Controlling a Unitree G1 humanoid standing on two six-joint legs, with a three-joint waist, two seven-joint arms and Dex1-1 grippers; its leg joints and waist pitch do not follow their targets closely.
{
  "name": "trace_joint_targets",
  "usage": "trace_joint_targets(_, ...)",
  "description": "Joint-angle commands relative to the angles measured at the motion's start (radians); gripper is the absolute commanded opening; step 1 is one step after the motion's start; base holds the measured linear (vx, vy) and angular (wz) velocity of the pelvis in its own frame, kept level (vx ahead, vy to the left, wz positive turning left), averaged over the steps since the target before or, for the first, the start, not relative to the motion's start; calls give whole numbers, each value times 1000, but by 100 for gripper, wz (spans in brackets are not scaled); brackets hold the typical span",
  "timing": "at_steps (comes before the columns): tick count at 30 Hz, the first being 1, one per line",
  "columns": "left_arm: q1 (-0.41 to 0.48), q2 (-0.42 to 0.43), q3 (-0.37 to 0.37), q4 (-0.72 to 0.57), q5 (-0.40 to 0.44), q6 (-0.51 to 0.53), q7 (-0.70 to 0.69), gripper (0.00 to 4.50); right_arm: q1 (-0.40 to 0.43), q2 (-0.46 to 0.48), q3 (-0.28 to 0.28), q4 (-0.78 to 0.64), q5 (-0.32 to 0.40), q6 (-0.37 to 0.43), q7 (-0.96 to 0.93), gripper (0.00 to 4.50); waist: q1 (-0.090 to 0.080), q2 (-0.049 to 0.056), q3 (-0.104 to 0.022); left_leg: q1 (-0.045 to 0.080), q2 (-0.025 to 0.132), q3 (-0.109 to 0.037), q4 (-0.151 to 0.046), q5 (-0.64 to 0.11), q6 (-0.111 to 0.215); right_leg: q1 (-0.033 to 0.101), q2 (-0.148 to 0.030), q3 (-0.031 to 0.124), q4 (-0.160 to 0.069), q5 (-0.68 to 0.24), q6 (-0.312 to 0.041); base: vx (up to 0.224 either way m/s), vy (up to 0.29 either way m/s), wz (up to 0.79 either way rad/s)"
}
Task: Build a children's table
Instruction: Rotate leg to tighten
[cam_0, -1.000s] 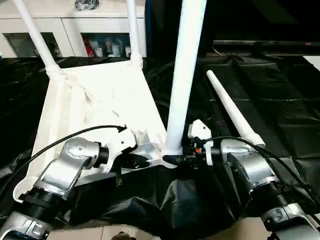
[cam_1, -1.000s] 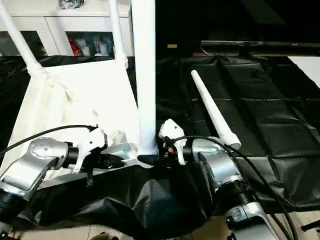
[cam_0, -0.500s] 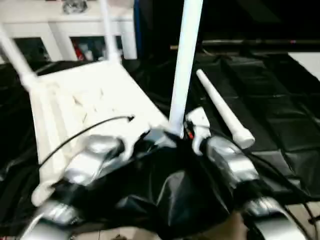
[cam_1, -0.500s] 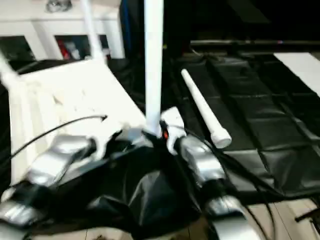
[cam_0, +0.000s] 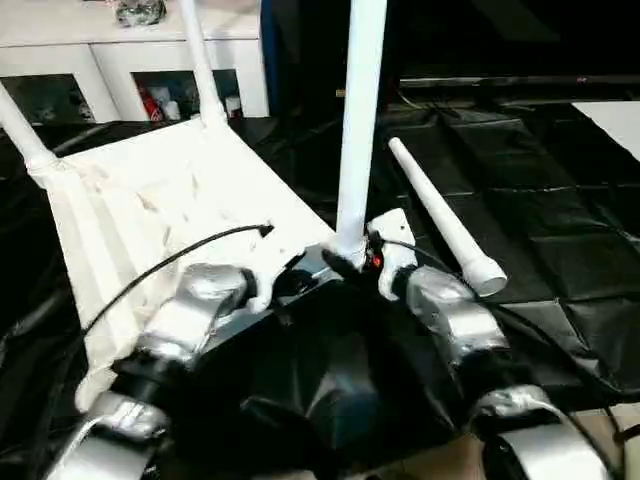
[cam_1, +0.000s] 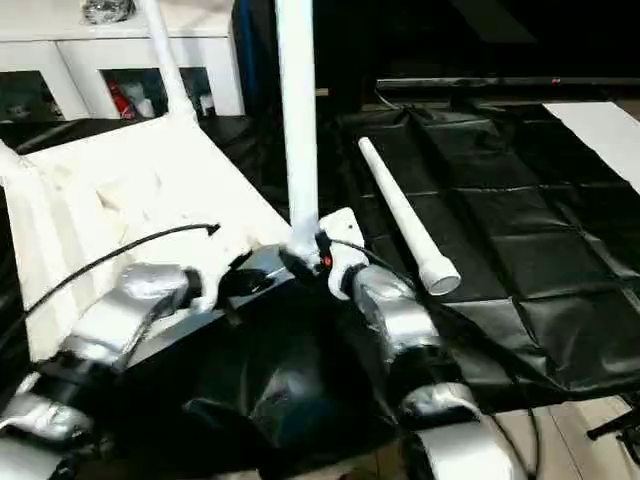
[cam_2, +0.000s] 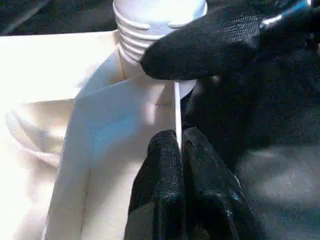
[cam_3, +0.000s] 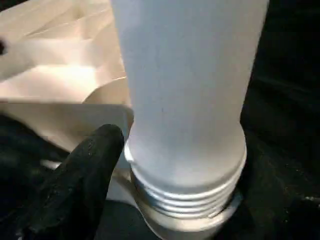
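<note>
No readable brand, label or writing on any part.

Tabletop (cam_0: 170, 200) lies underside up on the black-sheeted surface (cam_0: 560, 210), ribs showing. Three legs stand in corner sockets: two at the far corners (cam_0: 200, 60) (cam_0: 20, 130), one upright at the near corner (cam_0: 360, 120). Fourth leg (cam_0: 440, 215) lies loose on the sheet, beside the right arm, apart from the tabletop.

Left hand (cam_2: 179, 150): fingers pressed together, pinching the thin edge of the tabletop at the near corner, just beside the upright leg's threaded base (cam_2: 145, 35).

Right hand (cam_0: 345, 265): at the foot of that upright leg. Right wrist view shows one black finger (cam_3: 85, 175) beside the threaded collar (cam_3: 185, 195); the second finger is hidden, but the hand looks spread; how far, and whether it is opening, cannot be told.
</note>
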Motion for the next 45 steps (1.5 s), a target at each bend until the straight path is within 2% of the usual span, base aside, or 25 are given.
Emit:
trace_joint_targets(1, 4, -5, -42, -70, -43, -42, -86, 0, 15, 14, 81, -43, 13, 15, 121, 374, 6, 7, -63, 6, 17, -2, -66, -254, 33, 52, -67, 44, -79, -231, -205, 0, 0, 0)
trace_joint_targets(4, 18, 22, -43, -90, -54, -53, -128, 0, 24, -17, 90, -73, 19, 20, 171, 374, 12, 7, -63, 9, 18, -1, -66, -260, 33, 51, -66, 44, -78, -231, -210, 0, 0, 0)
trace_joint_targets(5, 35, 60, -39, -112, -67, -62, -180, 0, 42, -67, 100, -125, 34, 37, 262, 374, 14, 7, -62, 10, 19, 0, -67, -264, 33, 50, -65, 45, -79, -235, -209, 0, 0, 0)
trace_joint_targets(6, 39, 71, -37, -118, -70, -65, -194, 0, 47, -81, 102, -141, 39, 46, 289, 374, 22, 6, -63, 9, 21, -2, -67, -259, 36, 55, -65, 44, -76, -225, -204, 0, 0, 0)
trace_joint_targets(8, 46, 90, -36, -127, -73, -66, -213, 0, 58, -106, 108, -171, 57, 63, 341, 374, 26, 8, -62, 10, 22, 1, -67, -260, 39, 50, -64, 45, -77, -228, -203, 0, 0, 0)
trace_joint_targets(10, 57, 117, -32, -135, -77, -71, -241, 0, 73, -144, 125, -214, 73, 84, 409, 374, 33, 6, -61, 11, 22, 1, -68, -267, 32, 51, -66, 45, -78, -252, -196, 0, 0, 0)
trace_joint_targets(15, 69, 142, -29, -151, -87, -69, -270, 0, 79, -171, 140, -237, 72, 96, 456, 374, 39, 4, -61, 8, 20, 0, -67, -259, 26, 50, -68, 46, -80, -278, -185, 0, 0, 0)
trace_joint_targets(16, 72, 148, -30, -156, -91, -67, -278, 0, 78, -173, 140, -241, 75, 102, 460, 351, 40, 4, -61, 9, 20, 0, -67, -256, 24, 50, -68, 45, -79, -279, -183, 0, 0, 0)
trace_joint_targets(18, 76, 152, -31, -162, -96, -65, -290, 0, 77, -174, 140, -243, 77, 107, 463, 351, 41, 4, -63, 9, 20, 0, -67, -242, 26, 50, -67, 45, -77, -266, -184, 0, 0, 0)
trace_joint_targets(20, 82, 157, -34, -173, -103, -57, -303, 0, 73, -171, 142, -246, 79, 117, 463, 315, 41, 5, -63, 9, 21, 0, -66, -239, 26, 49, -66, 45, -76, -247, -190, 0, 0, 0)
trace_joint_targets(25, 85, 152, -36, -175, -102, -55, -300, 0, 78, -161, 149, -250, 81, 124, 457, 294, 48, 4, -62, 11, 20, 1, -68, -245, 20, 48, -66, 45, -77, -258, -187, 0, 0, 0)
trace_joint_targets(26, 86, 152, -36, -176, -102, -55, -299, 0, 79, -160, 149, -251, 81, 124, 456, 285, 47, 1, -62, 11, 21, 1, -68, -246, 20, 48, -66, 45, -77, -262, -185, 0, 0, 0)
trace_joint_targets(32, 78, 124, -25, -153, -95, -52, -249, 0, 97, -129, 151, -222, 52, 109, 374, 276, 45, 3, -61, 10, 19, 0, -68, -246, 13, 48, -67, 45, -79, -280, -173, 0, 0, 0)
trace_joint_targets(35, 54, 77, -7, -123, -79, -37, -167, 0, 85, -66, 119, -154, 24, 103, 212, 275, 39, 5, -57, 11, 16, -3, -71, -276, -4, 46, -68, 45, -86, -349, -156, 0, 0, 0)
trace_joint_targets(40, 6, 4, 6, -72, -55, 14, -49, 0, 40, 32, 51, -52, 21, 86, -12, 274, 14, 2, -56, 13, 11, -6, -70, -316, -15, 44, -71, 43, -95, -434, -133, 0, 0, 0)
trace_joint_targets(43, -29, -43, 12, -32, -37, 31, 33, 0, 4, 85, 12, 4, 39, 103, -123, 274, 7, 3, -57, 11, 10, -6, -70, -306, -11, 43, -68, 43, -97, -420, -132, 0, 0, 0)
trace_joint_targets(45, -52, -70, 15, -2, -19, 30, 86, 0, -14, 112, 1, 34, 38, 100, -167, 274, 5, 4, -61, 7, 12, -6, -69, -278, -8, 47, -67, 43, -90, -354, -150, 0, 0, 0)
